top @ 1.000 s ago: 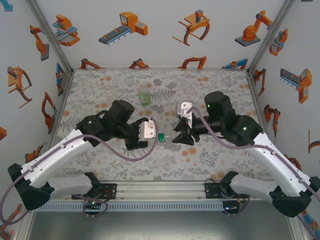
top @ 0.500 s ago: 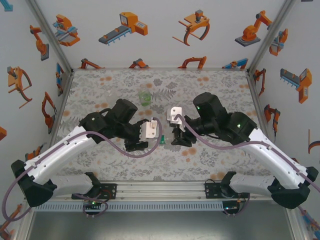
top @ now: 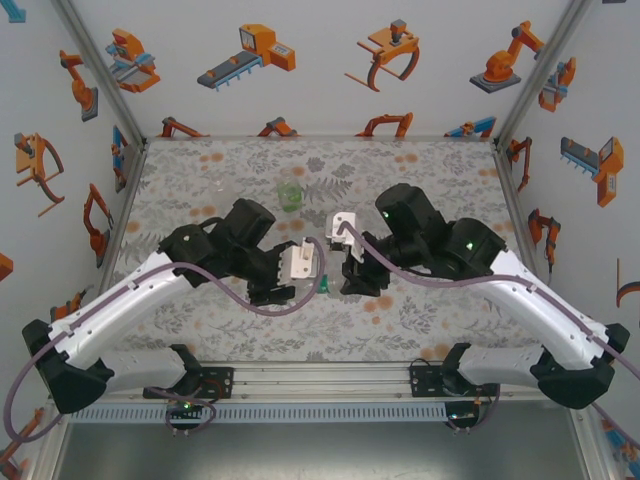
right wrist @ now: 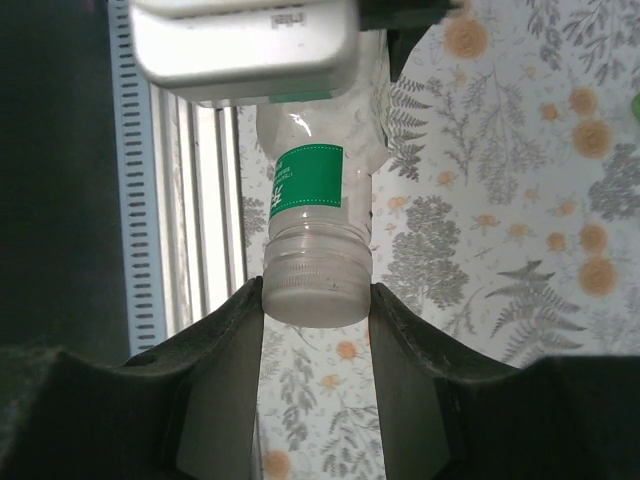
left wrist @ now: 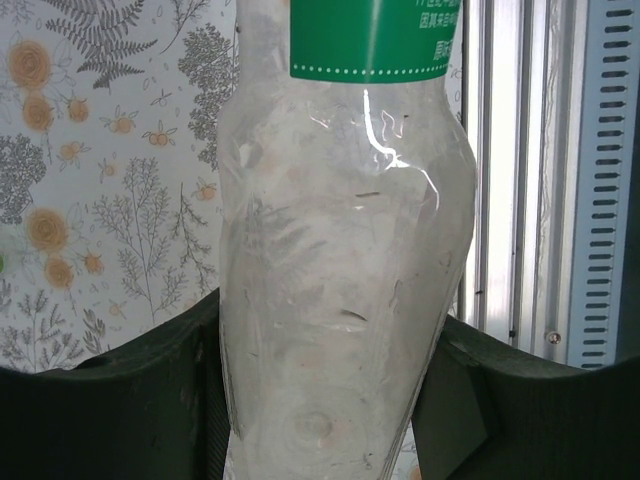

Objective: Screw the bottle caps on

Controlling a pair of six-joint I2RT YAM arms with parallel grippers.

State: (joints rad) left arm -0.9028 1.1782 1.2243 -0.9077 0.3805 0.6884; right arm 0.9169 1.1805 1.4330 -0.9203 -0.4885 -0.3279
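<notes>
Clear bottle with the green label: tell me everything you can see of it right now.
The clear bottle is thin, crinkled transparent plastic with a curved body and a green label printed in white near its shoulder. It looks empty. A pale translucent cap sits on its neck; how far it is threaded cannot be told. The bottle lies roughly level between the two arms. The left gripper is shut on its body, and the right gripper has its fingers against both sides of the cap.

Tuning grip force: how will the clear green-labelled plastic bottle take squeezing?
Probably light: the clear green-labelled plastic bottle looks empty. Its thin, creased wall likely dents in the left gripper. Its glossy skin may slip if the right gripper twists the pale round cap.
</notes>
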